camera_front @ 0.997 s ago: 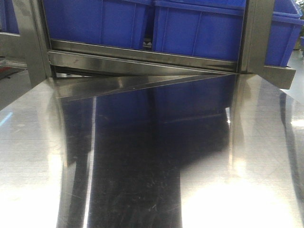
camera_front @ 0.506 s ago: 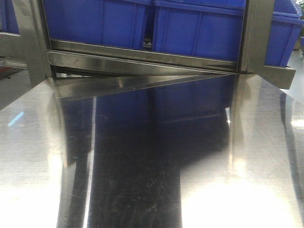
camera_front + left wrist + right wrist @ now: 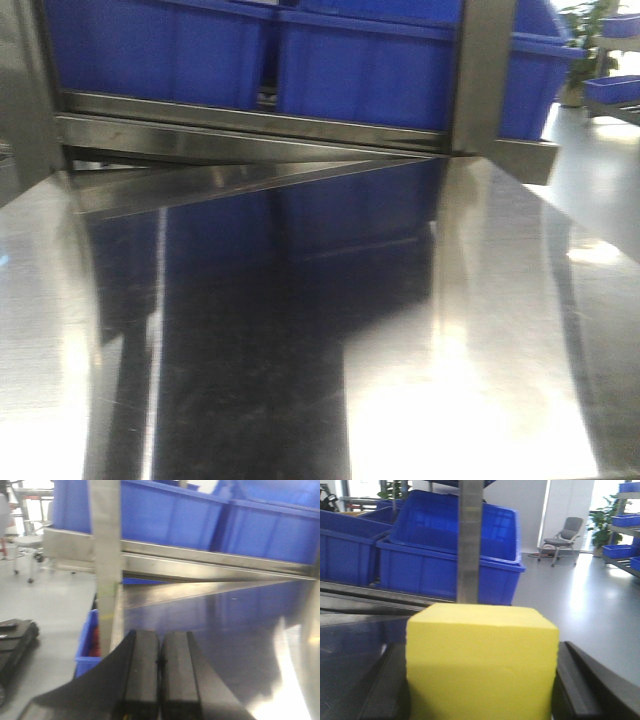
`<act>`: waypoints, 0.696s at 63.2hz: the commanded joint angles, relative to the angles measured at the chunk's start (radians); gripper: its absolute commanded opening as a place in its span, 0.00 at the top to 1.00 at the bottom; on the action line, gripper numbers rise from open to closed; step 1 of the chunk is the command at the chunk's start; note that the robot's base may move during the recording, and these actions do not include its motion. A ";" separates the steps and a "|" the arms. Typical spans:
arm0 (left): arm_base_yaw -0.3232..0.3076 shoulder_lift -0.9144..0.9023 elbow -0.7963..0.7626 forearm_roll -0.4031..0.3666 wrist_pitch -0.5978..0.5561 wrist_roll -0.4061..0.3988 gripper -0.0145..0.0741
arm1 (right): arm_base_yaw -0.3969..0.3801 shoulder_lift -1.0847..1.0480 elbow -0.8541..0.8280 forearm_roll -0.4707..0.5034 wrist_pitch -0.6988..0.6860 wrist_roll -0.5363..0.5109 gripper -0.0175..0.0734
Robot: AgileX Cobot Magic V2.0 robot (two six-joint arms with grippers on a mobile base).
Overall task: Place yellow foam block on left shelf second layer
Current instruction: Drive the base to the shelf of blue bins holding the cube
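Pickup looks done, since the yellow foam block (image 3: pixel 480 665) sits pinched between the fingers of the right claw (image 3: pixel 482 692), with a steel shelf post (image 3: pixel 469 540) and blue bins (image 3: pixel 420 565) just beyond it, the left claw (image 3: pixel 160 665) pressed together and empty, so setting it on the shelf remains.

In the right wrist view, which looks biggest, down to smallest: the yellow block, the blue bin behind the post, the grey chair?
1. yellow foam block
2. blue bin
3. grey chair
Nearness misleads: the block sits right at the camera, the chair far off.
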 commanded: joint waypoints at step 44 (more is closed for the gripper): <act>-0.005 0.006 0.026 -0.007 -0.088 -0.004 0.68 | -0.001 0.007 -0.028 -0.014 -0.082 -0.012 0.47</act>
